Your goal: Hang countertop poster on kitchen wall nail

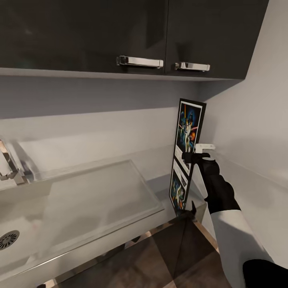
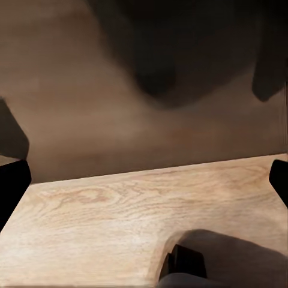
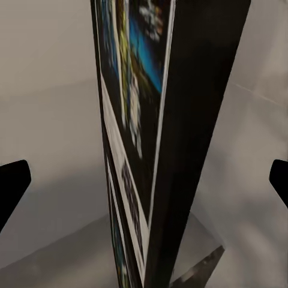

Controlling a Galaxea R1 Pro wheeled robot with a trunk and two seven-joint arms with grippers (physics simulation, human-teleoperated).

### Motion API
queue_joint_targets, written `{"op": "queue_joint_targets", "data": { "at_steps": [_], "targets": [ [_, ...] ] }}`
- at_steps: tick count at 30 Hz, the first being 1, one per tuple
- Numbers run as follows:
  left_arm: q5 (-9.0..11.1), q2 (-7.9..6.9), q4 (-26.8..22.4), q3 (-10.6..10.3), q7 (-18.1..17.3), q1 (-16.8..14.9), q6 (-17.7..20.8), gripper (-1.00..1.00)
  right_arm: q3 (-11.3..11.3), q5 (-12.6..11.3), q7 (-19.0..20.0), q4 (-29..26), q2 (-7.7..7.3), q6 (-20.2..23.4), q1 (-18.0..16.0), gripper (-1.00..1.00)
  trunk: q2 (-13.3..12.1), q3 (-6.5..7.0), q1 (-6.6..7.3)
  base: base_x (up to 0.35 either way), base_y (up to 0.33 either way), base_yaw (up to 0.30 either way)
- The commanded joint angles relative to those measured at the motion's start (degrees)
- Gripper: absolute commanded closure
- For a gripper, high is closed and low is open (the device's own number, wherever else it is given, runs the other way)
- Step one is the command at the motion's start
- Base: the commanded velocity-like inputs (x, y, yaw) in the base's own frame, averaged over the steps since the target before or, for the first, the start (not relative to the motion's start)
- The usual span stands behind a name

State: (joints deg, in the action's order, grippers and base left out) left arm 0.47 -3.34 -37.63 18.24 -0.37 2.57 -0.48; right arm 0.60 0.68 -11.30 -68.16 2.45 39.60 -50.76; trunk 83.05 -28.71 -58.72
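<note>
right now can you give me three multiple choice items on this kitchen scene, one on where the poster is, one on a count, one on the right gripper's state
1. Where does the poster stand?
A. in the sink
B. upright on the countertop near the right wall
C. flat on the floor

2. How many cabinet handles show?
A. two
B. four
C. none

3. The right gripper is:
A. shut on a cup
B. shut, pressed flat on the counter
C. open, a finger either side of the poster

Answers: B, it stands on edge by the corner; A, two chrome bars; C, the right wrist view shows both fingertips apart.
</note>
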Motion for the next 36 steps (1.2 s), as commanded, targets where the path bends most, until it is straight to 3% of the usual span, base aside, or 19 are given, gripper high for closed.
{"op": "queue_joint_targets", "data": {
  "at_steps": [1,8,9,36],
  "targets": [
    [-0.29,0.0,-3.77,-0.05,-0.16,-0.02,-0.31,-1.0,0.07,0.06,-0.21,-0.04,0.01,0.31,-0.04,-1.0,0.03,-0.04,-0.01,0.044,0.0,0.0],
    [-0.29,0.0,-3.77,-0.05,-0.16,-0.02,-0.31,-1.0,0.06,0.09,-0.21,-0.04,0.01,0.31,-0.04,-1.0,0.03,-0.04,-0.01,0.015,0.0,0.0],
    [-0.29,0.0,-3.77,-0.05,-0.16,-0.02,-0.31,-1.0,0.04,0.09,-0.21,-0.04,0.01,0.31,-0.04,1.0,0.03,-0.04,-0.01,0.004,0.0,0.0],
    [-0.29,0.0,-3.77,-0.05,-0.16,-0.02,-0.31,-1.0,0.02,0.03,-0.2,-0.04,0.01,0.31,-0.04,1.0,0.03,-0.04,-0.01,0.0,0.0,0.0]
  ]
}}
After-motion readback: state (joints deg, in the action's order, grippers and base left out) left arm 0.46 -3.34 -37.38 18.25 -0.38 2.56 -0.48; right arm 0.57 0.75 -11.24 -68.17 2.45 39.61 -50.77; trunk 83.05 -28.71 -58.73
